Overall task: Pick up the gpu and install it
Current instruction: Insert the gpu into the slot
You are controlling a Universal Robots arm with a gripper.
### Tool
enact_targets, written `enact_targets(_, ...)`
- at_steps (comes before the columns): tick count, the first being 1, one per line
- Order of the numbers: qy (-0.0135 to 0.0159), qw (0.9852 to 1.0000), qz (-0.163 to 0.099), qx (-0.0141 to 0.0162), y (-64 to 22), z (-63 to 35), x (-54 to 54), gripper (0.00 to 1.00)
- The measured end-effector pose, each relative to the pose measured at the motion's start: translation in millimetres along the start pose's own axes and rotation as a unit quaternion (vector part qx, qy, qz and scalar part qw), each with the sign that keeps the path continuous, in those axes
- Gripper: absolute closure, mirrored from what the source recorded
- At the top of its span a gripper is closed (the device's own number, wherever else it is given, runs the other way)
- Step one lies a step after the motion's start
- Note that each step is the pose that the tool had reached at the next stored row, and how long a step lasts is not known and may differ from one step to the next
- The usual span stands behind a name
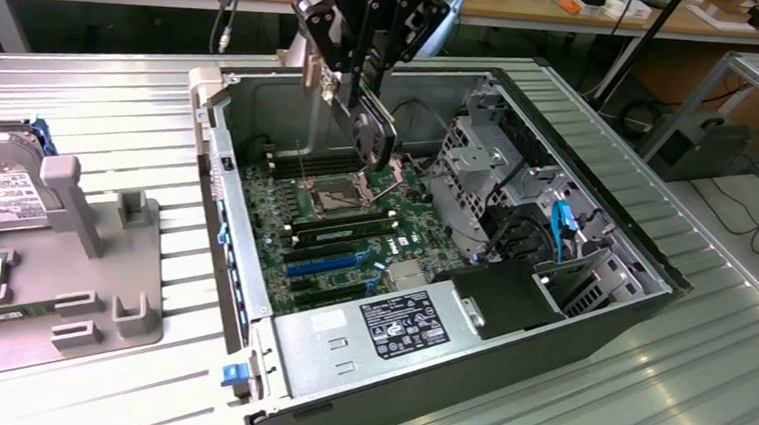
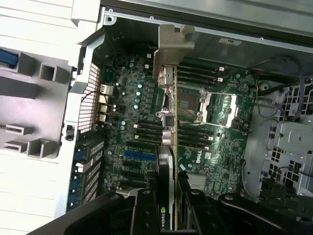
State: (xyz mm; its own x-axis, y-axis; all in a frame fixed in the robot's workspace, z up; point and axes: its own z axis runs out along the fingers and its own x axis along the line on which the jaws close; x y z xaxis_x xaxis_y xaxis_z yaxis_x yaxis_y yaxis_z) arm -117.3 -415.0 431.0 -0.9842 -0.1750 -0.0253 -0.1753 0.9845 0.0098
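Graphics card (image 1: 370, 137) looks light, stiff and fragile, probably best held by its edges. Claw (image 1: 345, 92) is partly closed, pinching its top edge above the case (image 1: 543, 364).

ROBOTIQ on the gripper (image 1: 344, 82) — NVIDIA logo on the gpu (image 2: 165, 196), DELL on the motherboard (image 2: 226, 147)

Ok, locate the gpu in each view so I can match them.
Exterior view: thin black gpu card with silver bracket hangs from the hand, upper middle, above the green motherboard.
Wrist view: the card runs edge-on from the hand alongside the square silver-framed CPU socket.
Shared landmark: that socket.
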Motion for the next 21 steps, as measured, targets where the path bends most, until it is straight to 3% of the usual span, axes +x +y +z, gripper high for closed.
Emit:
enact_targets(11,0.0003,0.9994,-0.036,-0.0009,0.0,0.0,0.0,0.73)
enact_targets(21,0.0007,0.9973,-0.074,-0.0019,0.0,0.0,0.0,0.73)
